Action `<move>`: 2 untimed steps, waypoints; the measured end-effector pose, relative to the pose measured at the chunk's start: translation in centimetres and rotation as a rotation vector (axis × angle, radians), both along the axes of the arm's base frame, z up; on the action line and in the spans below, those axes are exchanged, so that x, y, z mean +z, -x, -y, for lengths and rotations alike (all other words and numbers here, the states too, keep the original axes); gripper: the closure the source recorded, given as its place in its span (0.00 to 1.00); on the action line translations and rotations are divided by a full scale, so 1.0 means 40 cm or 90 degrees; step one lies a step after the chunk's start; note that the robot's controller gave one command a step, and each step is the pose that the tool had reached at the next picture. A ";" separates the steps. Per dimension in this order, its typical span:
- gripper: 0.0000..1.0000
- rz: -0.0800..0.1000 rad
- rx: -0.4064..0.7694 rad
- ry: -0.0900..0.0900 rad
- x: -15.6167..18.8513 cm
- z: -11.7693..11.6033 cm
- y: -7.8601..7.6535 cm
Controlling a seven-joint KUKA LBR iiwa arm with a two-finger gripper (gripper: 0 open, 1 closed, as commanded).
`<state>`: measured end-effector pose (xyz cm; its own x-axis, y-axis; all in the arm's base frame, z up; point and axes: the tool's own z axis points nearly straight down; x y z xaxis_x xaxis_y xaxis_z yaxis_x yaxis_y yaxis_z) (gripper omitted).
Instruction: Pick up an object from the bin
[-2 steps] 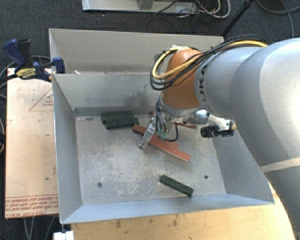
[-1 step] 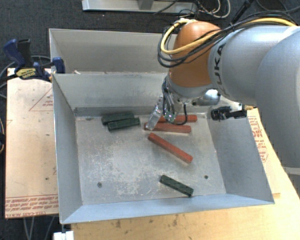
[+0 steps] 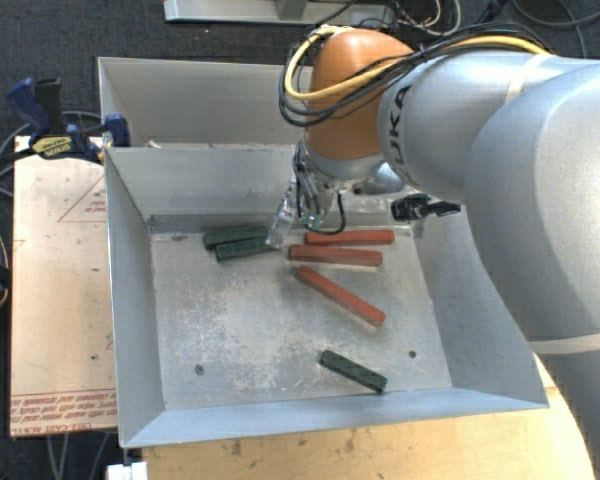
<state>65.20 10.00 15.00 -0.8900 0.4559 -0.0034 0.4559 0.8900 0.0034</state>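
Grey sheet-metal bin (image 3: 130,268) with sloping walls and a scuffed, speckled floor, carrying six small bars. The claw (image 3: 292,220) is low near the middle of the bin's back edge. It sits between the right end of a dark green pair (image 3: 242,240) of bars, which lie side by side and touch, and the left ends of the rear red-brown bar (image 3: 348,236) and the middle red-brown bar (image 3: 335,256), which lie parallel and just beside each other. How far the claw is open cannot be told (the wrist under its orange cover (image 3: 355,88) hides much of it), and nothing is seen in its hold. A slanted red-brown bar (image 3: 342,296) lies nearer the bin's centre, and a lone dark green bar (image 3: 352,371) lies near the front edge, well apart. All bars look rigid, straight, flat-sided and matt. Probable risks: with candidates on both sides, a closure here may catch two neighbouring bars at once. It may also catch only an end, so that the long bar tips and slips out on lifting. A low-lying bar may be pushed towards the back wall instead of being gripped.
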 end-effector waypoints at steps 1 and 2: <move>1.00 -0.004 -0.268 0.000 -0.051 0.024 0.043; 1.00 -0.002 -0.224 0.000 -0.065 -0.042 0.030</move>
